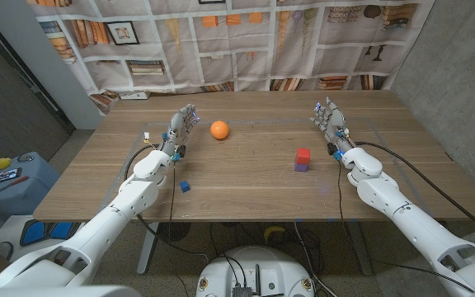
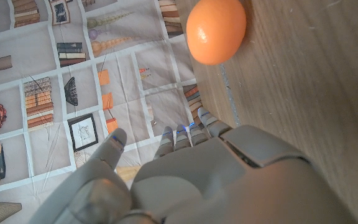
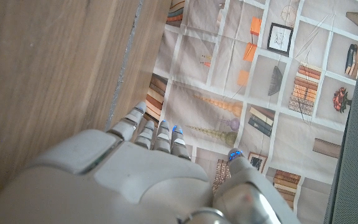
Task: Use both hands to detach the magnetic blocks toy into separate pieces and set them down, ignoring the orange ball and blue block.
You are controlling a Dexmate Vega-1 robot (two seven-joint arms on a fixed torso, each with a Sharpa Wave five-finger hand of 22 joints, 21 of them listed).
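Observation:
The magnetic blocks toy (image 1: 303, 159) stands on the table right of centre, a red cube stacked on a purple one. My right hand (image 1: 330, 120) stands open at the table's far right, behind and to the right of the toy, holding nothing. My left hand (image 1: 181, 125) stands open at the far left, fingers apart, just left of the orange ball (image 1: 219, 129). The wrist views show the palm side of the left hand (image 2: 197, 180) near the ball (image 2: 216, 30) and the palm side of the right hand (image 3: 142, 180) beside bare wood.
A small blue block (image 1: 185, 186) lies near my left forearm, toward the front. The wooden table (image 1: 246, 186) ends at a printed bookshelf backdrop (image 1: 246, 41). A grey cabinet and a blue box with toys (image 1: 7, 181) stand off the table's left side.

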